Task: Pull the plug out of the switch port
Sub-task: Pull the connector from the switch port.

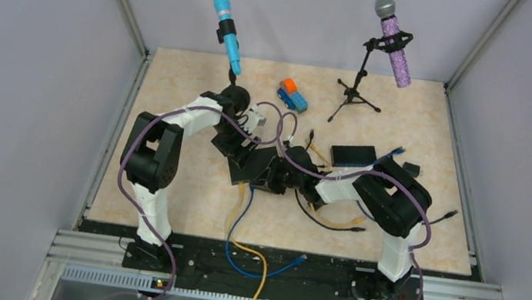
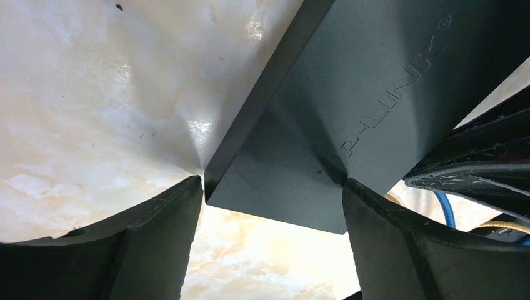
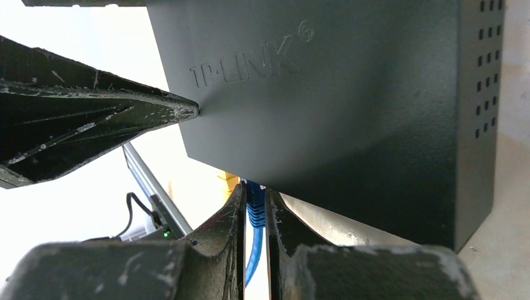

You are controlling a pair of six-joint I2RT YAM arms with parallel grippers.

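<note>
Black switch point(image 2: 375, 94), filling the upper right of the left wrist view, is under the left gripper point(image 2: 273, 186), jaws spread wide, while the right gripper point(image 3: 254, 194) pinches the blue plug point(image 3: 255, 214) at its lower edge. With the right hold apparently set, the next move likely calls for a straight pull outward.

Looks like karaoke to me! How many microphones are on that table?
2. A blue microphone is at the back left, behind the left arm; a purple microphone sits on a tripod stand at the back right. More may be hidden.
</note>
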